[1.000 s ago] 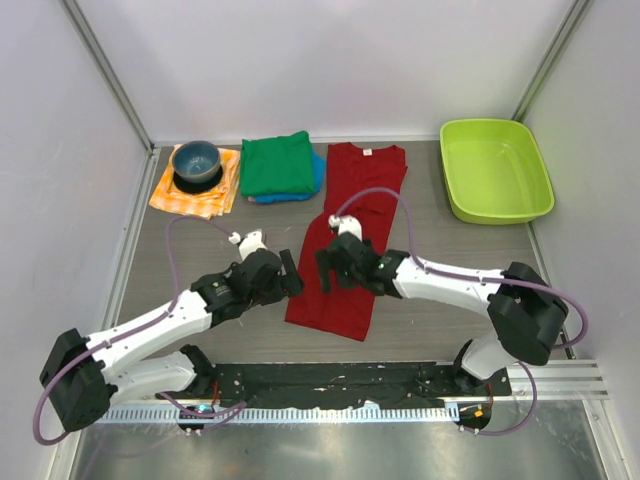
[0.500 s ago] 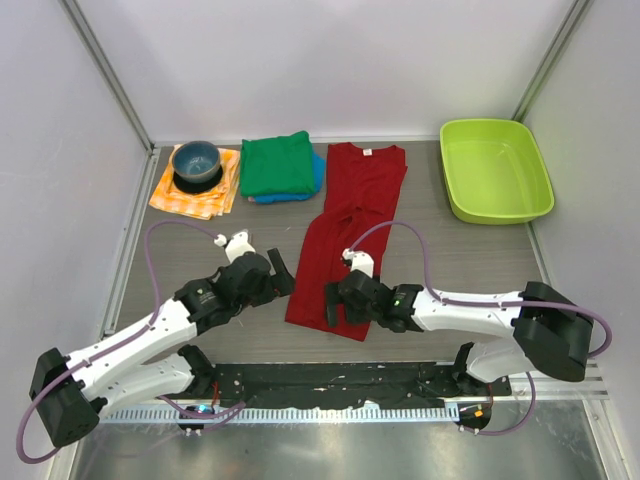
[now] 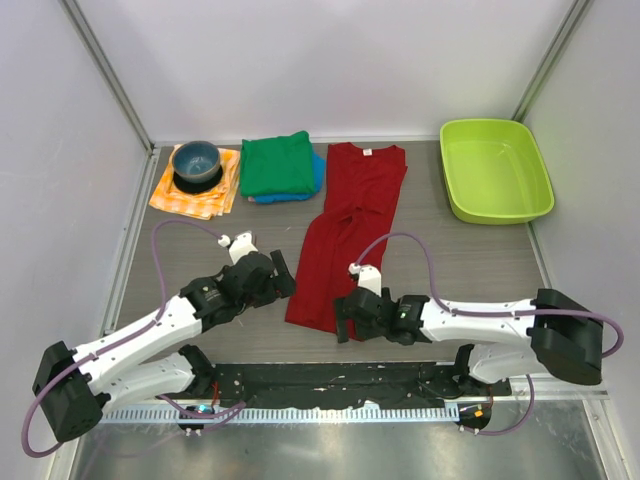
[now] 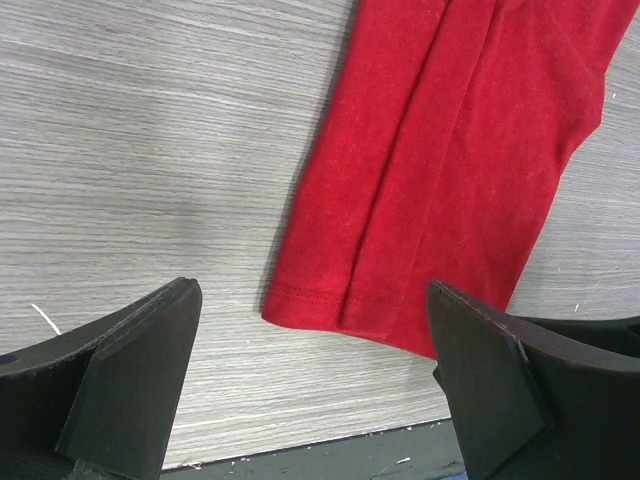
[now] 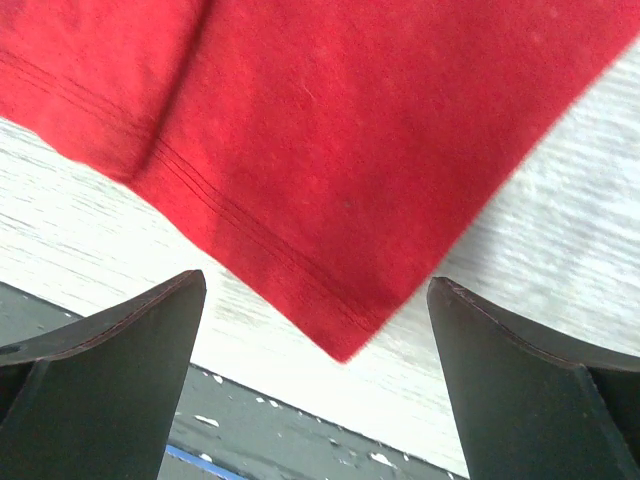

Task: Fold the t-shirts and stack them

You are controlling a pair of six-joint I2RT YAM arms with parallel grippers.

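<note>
1. Three t-shirts in all: one dark red cotton t-shirt [image 3: 350, 215] in a long strip at frame centre on the grey surface [image 3: 460, 260]. One folded green t-shirt [image 3: 276, 163] atop one blue t-shirt [image 3: 317, 172], upper left.
2. Left jaws spread wide over the red hem's lower-left corner, gripping nothing.
3. Right jaws likewise parted over its lower-right corner.
4. One lime plastic tub [image 3: 490, 123], upper right.

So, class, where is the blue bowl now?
In the top view, the blue bowl sits far left on the checked cloth, beside the green shirt.
</note>
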